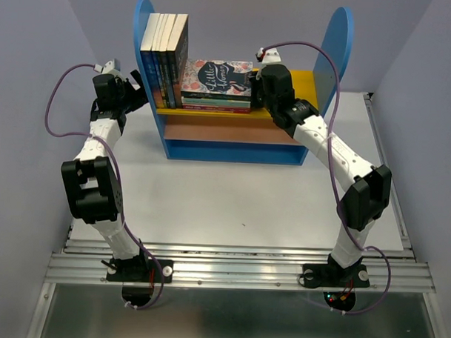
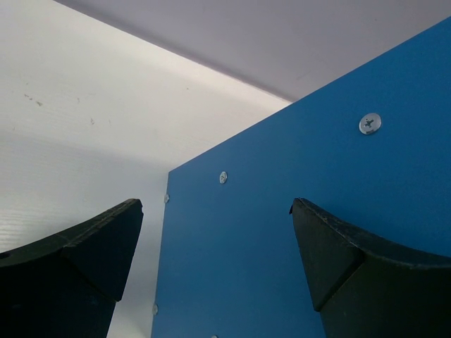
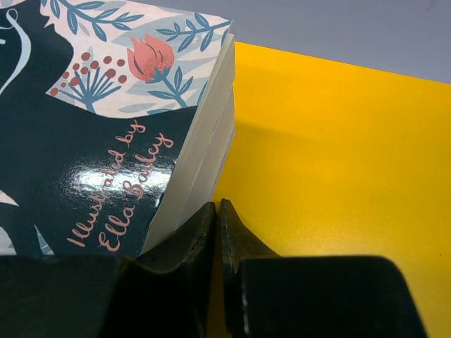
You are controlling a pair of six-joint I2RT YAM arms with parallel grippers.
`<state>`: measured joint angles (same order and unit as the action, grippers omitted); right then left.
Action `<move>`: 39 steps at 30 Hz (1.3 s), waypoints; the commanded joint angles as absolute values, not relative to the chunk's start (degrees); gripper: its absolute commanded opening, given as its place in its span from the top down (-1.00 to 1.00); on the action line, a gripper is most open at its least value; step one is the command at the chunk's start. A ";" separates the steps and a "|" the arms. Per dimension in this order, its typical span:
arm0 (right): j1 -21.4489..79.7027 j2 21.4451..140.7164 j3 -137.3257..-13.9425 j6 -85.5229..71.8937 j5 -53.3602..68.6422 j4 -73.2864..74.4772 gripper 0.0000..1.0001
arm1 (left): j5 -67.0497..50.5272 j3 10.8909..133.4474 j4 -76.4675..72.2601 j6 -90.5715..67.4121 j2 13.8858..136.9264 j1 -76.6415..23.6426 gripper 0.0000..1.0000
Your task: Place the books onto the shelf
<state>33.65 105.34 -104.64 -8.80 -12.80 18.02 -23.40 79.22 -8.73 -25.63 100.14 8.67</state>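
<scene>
Closed right gripper (image 3: 217,209) at floral stack (image 3: 91,141) page edge

Top external: fixed high above and behind the arm bases (image 1: 137,271), facing forward and down, far enough back to take in the whole table (image 1: 231,206) and the shelf (image 1: 233,151) entire. Left wrist: sits just behind the left gripper (image 2: 215,205), faces close onto the outer face of the shelf's blue left side panel (image 2: 317,246), with table and back wall (image 2: 282,35) beyond. Right wrist: rides just behind the right gripper (image 3: 217,205), very near, looks along the yellow board (image 3: 338,141) at a corner of the floral-cover stack (image 3: 84,141). Shares panel, board and stack with the overhead view, there small and far.
</scene>
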 commanded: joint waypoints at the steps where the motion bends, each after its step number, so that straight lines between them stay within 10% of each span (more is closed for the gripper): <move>1: 39.64 109.86 -105.12 -7.04 1.85 17.93 0.72 | -28.39 81.21 -8.17 -24.00 98.09 4.66 -0.98; 29: 32.17 99.94 -101.25 -11.78 -8.86 17.75 0.60 | -20.66 86.66 -0.80 -25.75 93.96 8.87 -0.98; 32: 32.17 95.64 -100.28 -11.86 -14.48 18.54 0.16 | -15.49 87.45 2.37 -25.31 88.96 10.11 -0.98; 35: 32.17 90.37 -99.32 -14.06 -19.51 23.19 -0.98 | -5.91 87.63 11.91 -24.17 81.67 10.55 -0.98; 39: 32.17 81.32 -89.43 -18.35 -19.60 26.54 -1.00 | 6.13 79.48 18.37 -29.17 65.28 10.55 -0.98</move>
